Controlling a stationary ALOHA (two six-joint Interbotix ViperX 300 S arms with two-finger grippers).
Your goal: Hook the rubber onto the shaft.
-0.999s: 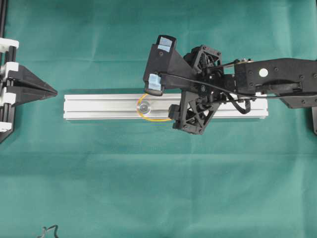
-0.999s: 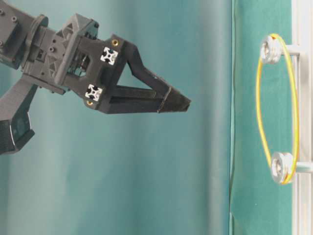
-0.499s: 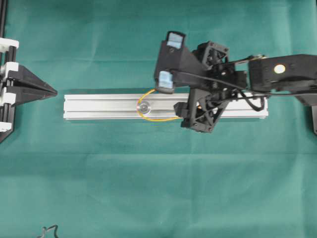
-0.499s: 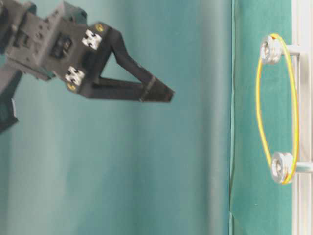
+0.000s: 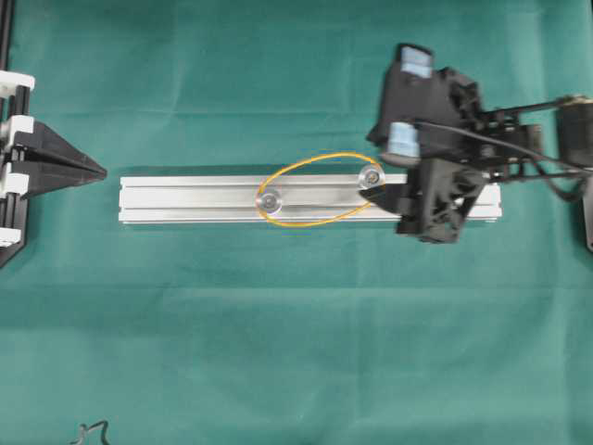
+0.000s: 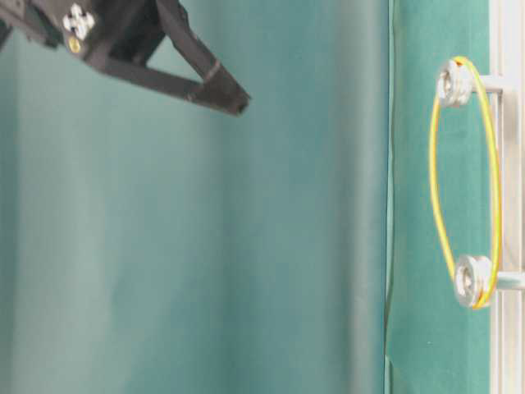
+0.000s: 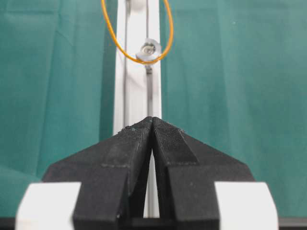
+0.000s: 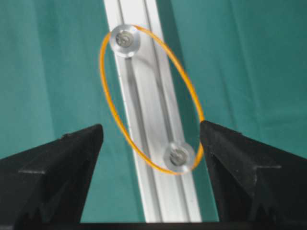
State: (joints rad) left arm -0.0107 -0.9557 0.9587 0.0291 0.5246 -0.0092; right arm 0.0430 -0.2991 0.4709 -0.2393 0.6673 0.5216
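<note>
The orange rubber band [image 5: 306,223] is looped around two silver shafts, the left shaft [image 5: 269,198] and the right shaft [image 5: 372,176], on the aluminium rail [image 5: 185,199]. The table-level view shows the band [image 6: 435,180] stretched between both shafts. My right gripper [image 5: 380,165] is open and empty, at the right shaft and raised above the rail. In the right wrist view the band [image 8: 191,95] and the near shaft [image 8: 178,155] lie between its spread fingers. My left gripper [image 5: 93,171] is shut and empty, off the rail's left end, pointing along the rail [image 7: 136,96].
Green cloth [image 5: 296,352] covers the table. Black frame parts stand at the far left edge [image 5: 7,111] and the far right edge [image 5: 588,222]. A small black cable end [image 5: 88,431] lies at the bottom left.
My right gripper has drawn back to the right along the rail and risen, uncovering the right shaft. The band stays around both shafts. The left gripper has not moved.
</note>
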